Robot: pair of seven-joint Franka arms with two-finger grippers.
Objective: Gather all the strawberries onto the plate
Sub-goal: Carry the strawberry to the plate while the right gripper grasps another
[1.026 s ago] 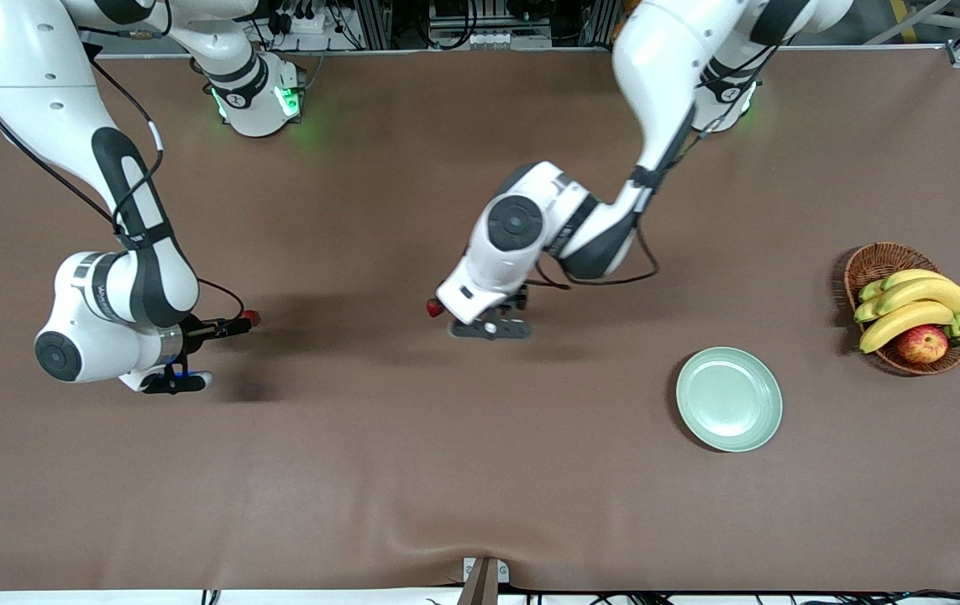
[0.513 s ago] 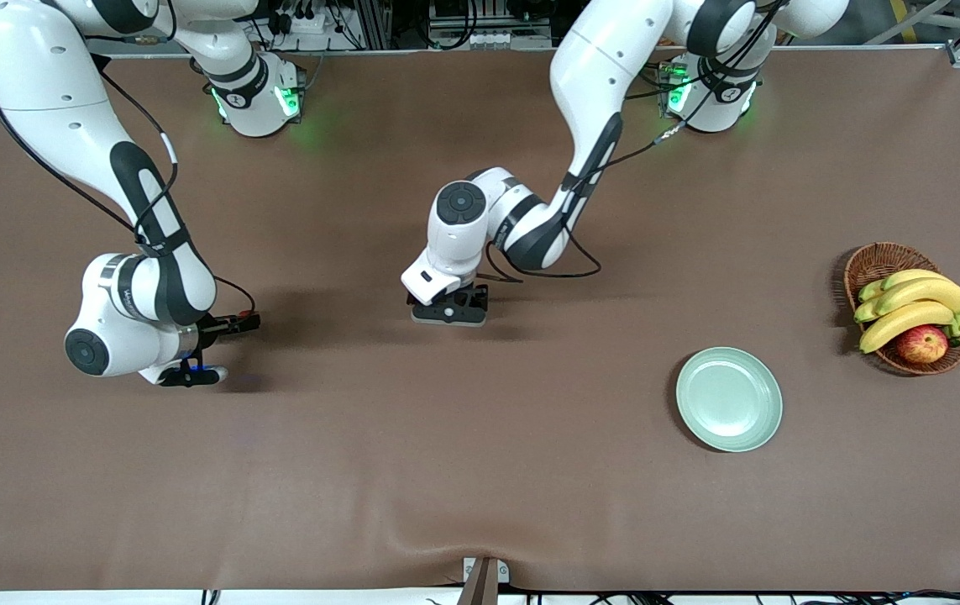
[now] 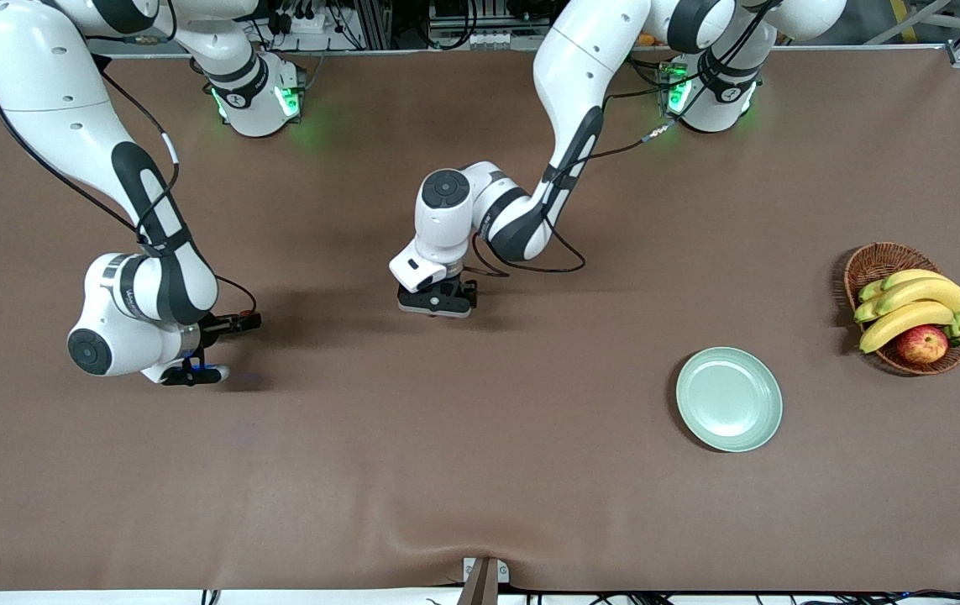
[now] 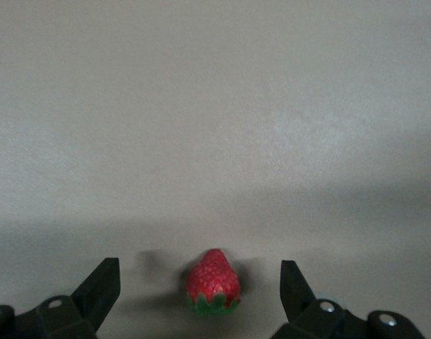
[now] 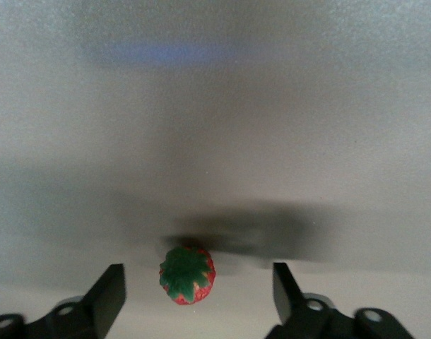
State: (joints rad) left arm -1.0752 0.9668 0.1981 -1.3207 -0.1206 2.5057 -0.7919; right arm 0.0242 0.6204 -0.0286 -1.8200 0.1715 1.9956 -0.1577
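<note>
**Both tools spread over strawberries; plate bare**

We note the left tool [image 4: 198, 296] low over the brown cloth-covered table [image 3: 480, 470], near its middle. Its two black fingers [image 4: 99, 289] are spread wide, and between them lies a small red strawberry with a green leafy top [image 4: 213, 282], resting on the table and touching neither finger. In the front view the white wrist housing hides this berry; only the left tool's dark body [image 3: 436, 300] shows below it.

We record the right tool [image 5: 194, 300] toward the right arm's end of the table, also released, its black fingers [image 5: 106, 296] wide apart. A second small red strawberry, seen with its green leafy cap up [image 5: 188, 274], sits on the table between those fingers, free of both. In the front view the right tool [image 3: 232, 323] shows as a dark tip with a bit of red at its end.

The round, shallow, pale mint-green plate [image 3: 729, 399] lies toward the left arm's end of the table, well apart from both tools, with nothing on it. Near it, farther toward that end, a brown wicker basket [image 3: 874, 265] holds yellow bananas [image 3: 916, 307] and a red-yellow apple [image 3: 922, 344].
</note>
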